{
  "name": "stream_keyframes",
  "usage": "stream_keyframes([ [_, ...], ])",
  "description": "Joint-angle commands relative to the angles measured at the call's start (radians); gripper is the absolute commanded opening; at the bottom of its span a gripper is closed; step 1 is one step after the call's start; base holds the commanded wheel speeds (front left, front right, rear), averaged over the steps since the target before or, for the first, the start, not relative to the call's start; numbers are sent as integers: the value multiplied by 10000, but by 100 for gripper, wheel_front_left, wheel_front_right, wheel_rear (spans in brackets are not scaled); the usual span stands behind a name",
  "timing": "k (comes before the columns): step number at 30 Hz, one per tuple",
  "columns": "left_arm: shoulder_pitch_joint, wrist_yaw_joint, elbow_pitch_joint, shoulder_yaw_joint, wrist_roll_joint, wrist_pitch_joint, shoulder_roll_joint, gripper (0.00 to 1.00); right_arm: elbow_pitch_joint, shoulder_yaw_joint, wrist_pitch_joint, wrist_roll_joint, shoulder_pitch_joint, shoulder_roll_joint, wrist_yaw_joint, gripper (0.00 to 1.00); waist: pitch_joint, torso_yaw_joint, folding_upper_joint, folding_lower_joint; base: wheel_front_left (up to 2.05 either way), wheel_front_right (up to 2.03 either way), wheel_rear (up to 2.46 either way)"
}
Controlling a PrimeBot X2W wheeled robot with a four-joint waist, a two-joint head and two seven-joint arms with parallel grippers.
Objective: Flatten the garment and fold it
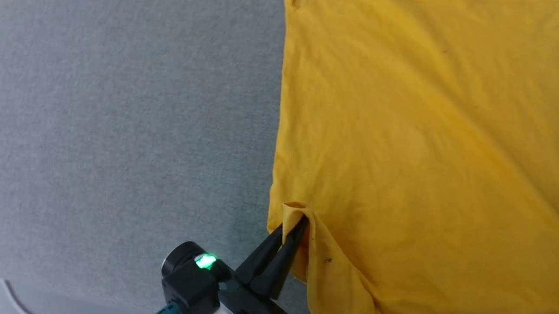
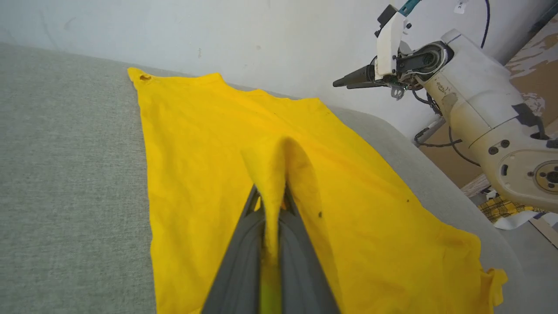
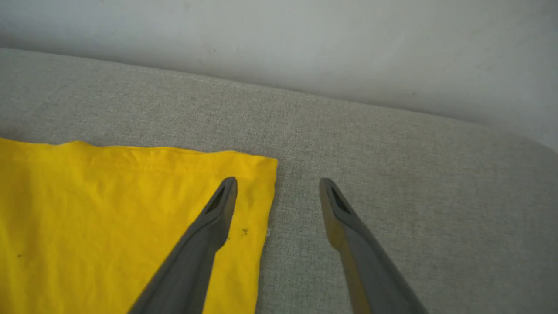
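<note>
The mustard-yellow garment [image 1: 423, 147] lies spread on the grey surface with its plain side up; no print shows. My left gripper [image 1: 295, 221] is shut on its near left edge and has pulled up a small ridge of cloth. In the left wrist view the fingers [image 2: 244, 244] clamp that fold of the garment [image 2: 209, 144]. My right gripper [image 3: 277, 183] is open and hovers over a hemmed corner of the garment [image 3: 109, 209], with one finger above the cloth and the other above bare grey fabric. The right gripper [image 2: 348, 81] also shows raised at the far side.
A grey fabric-covered surface [image 1: 120, 134] stretches wide to the left of the garment. A pale wall [image 2: 218, 35] runs along its far edge. Beyond the rounded right end are the floor, cables and a yellow checked cloth [image 2: 501, 207].
</note>
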Motion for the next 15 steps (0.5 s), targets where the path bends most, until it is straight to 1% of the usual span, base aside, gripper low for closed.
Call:
stream_keyframes([
  [1, -238, -98, 66, -75, 65, -97, -72, 0, 123, -66, 59, -131, 59, -36, -9, 100, 915, 872, 0, -2, 0, 0, 0],
  [6, -427, -131, 208, -161, 101, -251, -177, 0, 425, -250, 156, -306, 270, -108, -9, 100, 1191, 1024, 0, -2, 0, 0, 0],
  [8, -470, -110, 243, -146, 111, -276, -188, 0, 437, -295, 162, -303, 296, -51, -9, 0, 1222, 986, 0, -2, 0, 0, 0],
  [12, -584, -88, 329, -106, 167, -255, -114, 0, 417, -186, -32, -174, 255, -36, -9, 0, 1115, 754, 0, -2, 0, 0, 0],
  [15, -653, -62, 396, -57, 171, -268, -85, 0, 378, 21, -558, 53, 200, -55, -9, 0, 813, 450, 0, -2, 0, 0, 0],
])
